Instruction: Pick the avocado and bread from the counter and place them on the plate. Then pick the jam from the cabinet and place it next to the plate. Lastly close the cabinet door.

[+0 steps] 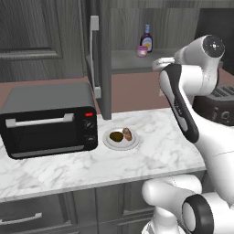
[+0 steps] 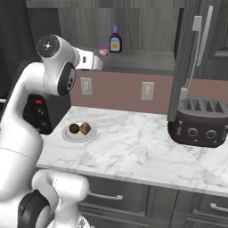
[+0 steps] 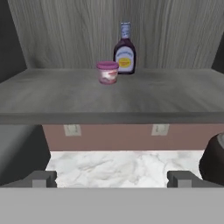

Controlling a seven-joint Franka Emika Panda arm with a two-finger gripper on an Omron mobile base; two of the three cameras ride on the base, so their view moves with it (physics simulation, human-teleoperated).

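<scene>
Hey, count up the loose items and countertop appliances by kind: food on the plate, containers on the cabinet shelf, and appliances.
Food on the plate: 2, the avocado and the bread
Containers on the cabinet shelf: 2, the jam and the dark bottle
Appliances: 2, the toaster oven and the toaster
Plates: 1
Total: 7

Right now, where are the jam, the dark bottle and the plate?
jam [image 3: 107,72], hand view, jar's front.
dark bottle [image 3: 124,51], hand view, yellow label.
plate [image 1: 108,141], left base view, bare left rim.
</scene>
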